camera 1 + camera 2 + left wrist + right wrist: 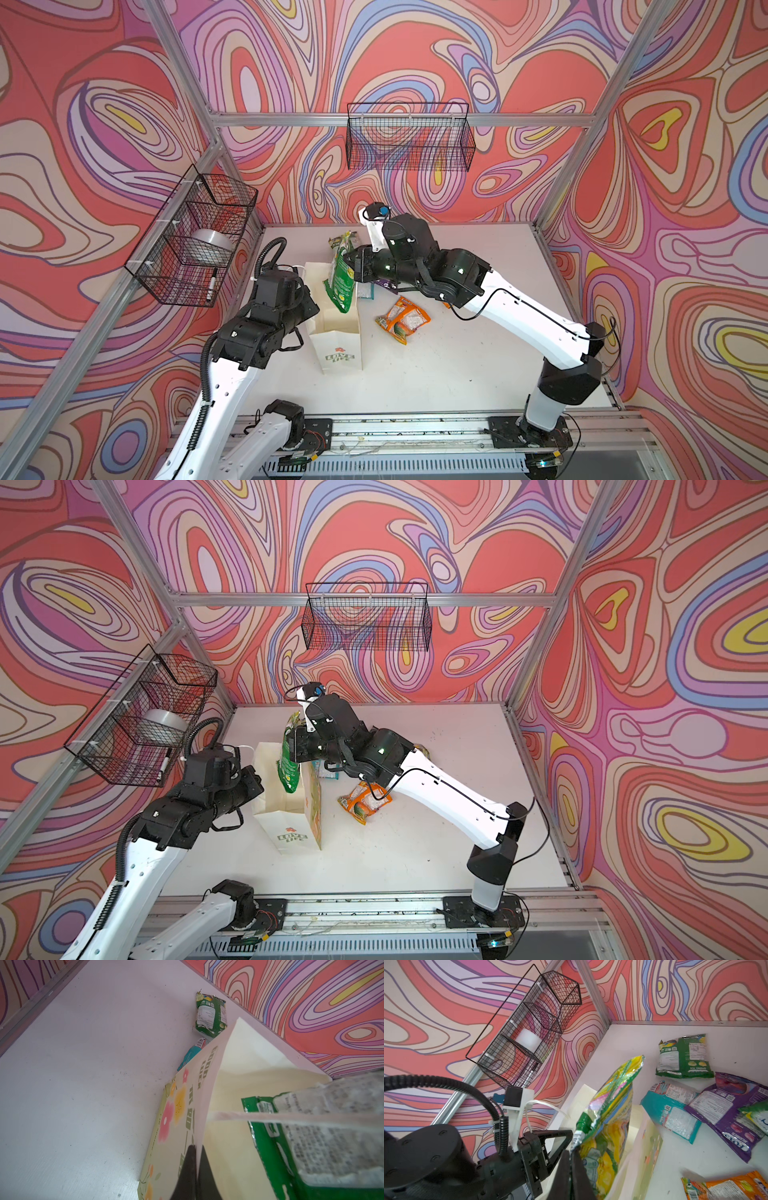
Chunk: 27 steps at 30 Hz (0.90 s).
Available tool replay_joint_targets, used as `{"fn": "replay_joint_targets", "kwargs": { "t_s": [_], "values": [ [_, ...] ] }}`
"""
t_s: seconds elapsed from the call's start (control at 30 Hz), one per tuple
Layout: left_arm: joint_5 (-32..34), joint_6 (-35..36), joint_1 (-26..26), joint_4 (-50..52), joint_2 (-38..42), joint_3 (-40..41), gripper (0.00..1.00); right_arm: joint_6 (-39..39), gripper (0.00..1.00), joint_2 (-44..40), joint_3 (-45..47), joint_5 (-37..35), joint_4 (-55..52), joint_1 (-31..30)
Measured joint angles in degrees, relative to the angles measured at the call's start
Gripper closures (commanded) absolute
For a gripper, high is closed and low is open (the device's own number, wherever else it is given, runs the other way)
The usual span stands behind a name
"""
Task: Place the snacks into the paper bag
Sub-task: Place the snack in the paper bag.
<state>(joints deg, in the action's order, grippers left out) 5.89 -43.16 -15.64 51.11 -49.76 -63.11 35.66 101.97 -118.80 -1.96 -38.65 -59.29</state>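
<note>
The white paper bag (338, 353) (291, 833) stands open on the white table. My left gripper (196, 1147) is shut on its printed side wall at the rim (239, 1064). My right gripper (571, 1152) is shut on the top edge of a green and yellow snack pouch (341, 282) (610, 1122). This pouch hangs over the bag's mouth, its lower end inside (311, 1147). More snacks lie on the table beyond the bag: an orange pouch (403, 320) (726, 1188), a green one (684, 1056) (211, 1015), a teal one (672, 1113) and a purple one (733, 1113).
A black wire basket (195, 241) on the left wall holds a roll of tape and a marker. Another wire basket (409, 137) hangs on the back wall. Aluminium frame posts edge the table, close behind the bag on the left.
</note>
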Motion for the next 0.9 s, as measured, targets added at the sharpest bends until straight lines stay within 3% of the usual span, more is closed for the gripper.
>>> {"fn": "replay_joint_targets", "kwargs": {
  "t_s": [0.53,0.67,0.9],
  "values": [
    [0.2,-0.8,-2.4,-0.2,-0.7,0.0,1.00,1.0,1.00,8.3,3.6,-6.2,0.2,-4.1],
    [0.3,-0.8,-2.4,-0.4,-0.8,0.0,1.00,1.4,0.77,8.3,4.3,-6.4,0.6,-4.2],
    [0.6,-0.8,-2.6,-1.3,-2.0,0.5,1.00,0.2,0.57,8.2,5.2,-5.9,2.3,-4.2]
  ]
}}
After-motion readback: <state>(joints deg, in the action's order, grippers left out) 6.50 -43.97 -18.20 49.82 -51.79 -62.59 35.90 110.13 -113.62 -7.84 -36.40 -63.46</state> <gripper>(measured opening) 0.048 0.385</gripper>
